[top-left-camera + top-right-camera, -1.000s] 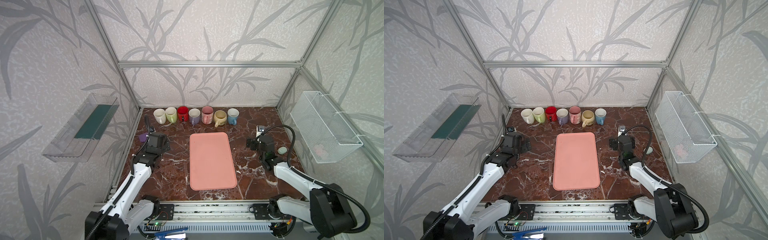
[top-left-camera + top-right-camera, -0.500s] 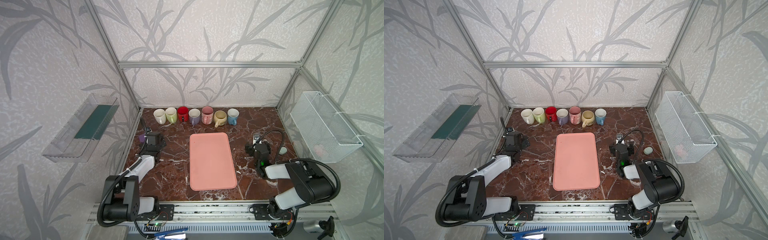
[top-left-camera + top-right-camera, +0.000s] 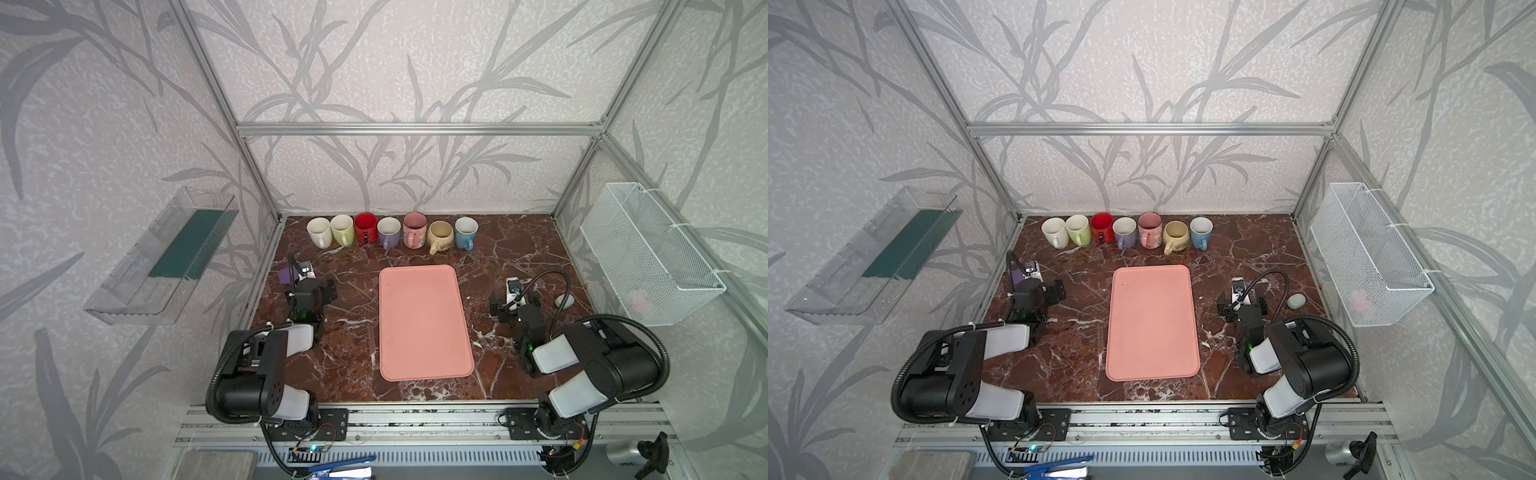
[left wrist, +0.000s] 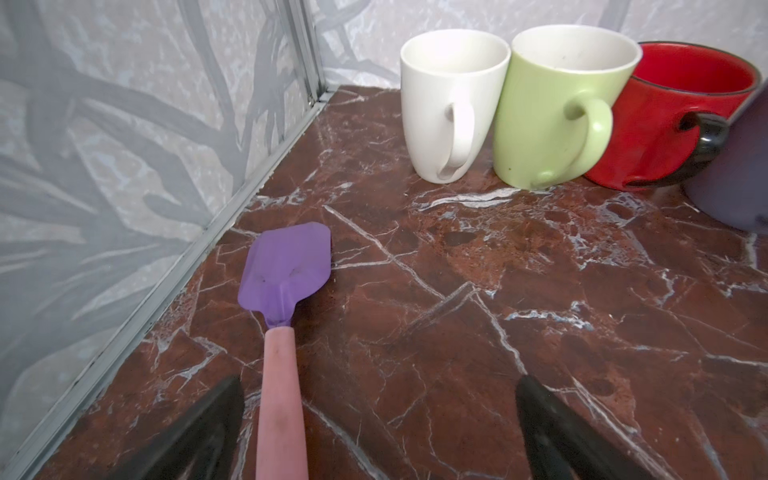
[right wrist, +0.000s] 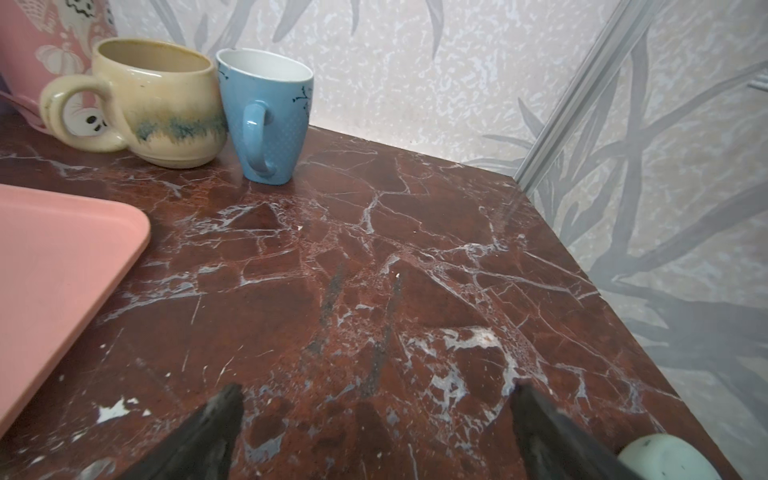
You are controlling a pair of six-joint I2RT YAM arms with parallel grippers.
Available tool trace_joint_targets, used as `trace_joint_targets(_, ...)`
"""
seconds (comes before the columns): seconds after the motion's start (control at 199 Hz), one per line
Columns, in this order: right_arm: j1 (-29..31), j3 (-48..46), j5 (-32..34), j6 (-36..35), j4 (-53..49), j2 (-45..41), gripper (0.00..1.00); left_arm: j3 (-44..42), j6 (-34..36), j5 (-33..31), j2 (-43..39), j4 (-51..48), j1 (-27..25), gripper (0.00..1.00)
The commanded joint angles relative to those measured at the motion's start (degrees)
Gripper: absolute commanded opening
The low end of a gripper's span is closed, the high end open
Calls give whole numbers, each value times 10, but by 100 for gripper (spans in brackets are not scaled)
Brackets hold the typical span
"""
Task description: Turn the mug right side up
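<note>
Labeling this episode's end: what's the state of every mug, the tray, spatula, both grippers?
white mug: upright
green mug: upright
red mug: upright
purple mug: upright
pink mug: upright
yellow mug: upright
blue mug: upright
tray: flat, bare
spatula: lying flat
left gripper: open, empty
right gripper: open, empty

Beyond wide-apart jaws, blue mug [image 5: 266, 120] and cream mug [image 5: 162, 104] stand upright near a pink tray [image 5: 62, 257].

7 mugs [image 3: 389, 235] in row behind tray [image 3: 424, 324], spatula [image 3: 284, 275] left of tray

Seven upright mugs [image 3: 389, 236] along back wall
</note>
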Motion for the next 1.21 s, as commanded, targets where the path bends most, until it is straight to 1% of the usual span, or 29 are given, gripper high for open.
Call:
trace_joint_targets(0.0,-6,6,-46,-11,55,14,99,-5,52,30,11,90,-15,99)
trace_joint_targets(0.05,-6,19,-35,-9,55,25,99,-3,54,31,22,101,-14,99)
trace_joint_targets(0.146,-8,23,-31,-5,55,29,99,-2,24,3,44,110,-7,99)
trace_joint_targets(0.201,-10,37,-27,-5,54,41,99,-3,29,2,67,143,-6,99)
trace_joint_targets(0.241,-10,53,-15,-11,48,50,99,3,22,8,68,135,-3,99)
trace_joint_targets(0.271,-11,63,-9,-2,15,38,99,9,15,11,67,119,2,99)
trace_joint_targets(0.316,-19,94,-2,13,-69,22,99,10,10,22,65,112,8,99)
trace_joint_targets(0.372,-43,120,-42,34,-137,10,99,12,7,26,60,99,12,99)
trace_joint_targets(0.407,-55,130,-54,49,-171,5,99,13,7,25,59,96,12,99)
trace_joint_targets(0.452,-64,129,-63,56,-167,5,99,12,8,26,61,101,12,99)
trace_joint_targets(0.532,-64,128,-61,54,-165,6,99,9,13,26,66,119,11,99)
trace_joint_targets(1.201,-63,127,-61,53,-165,5,99,8,13,24,65,118,11,99)
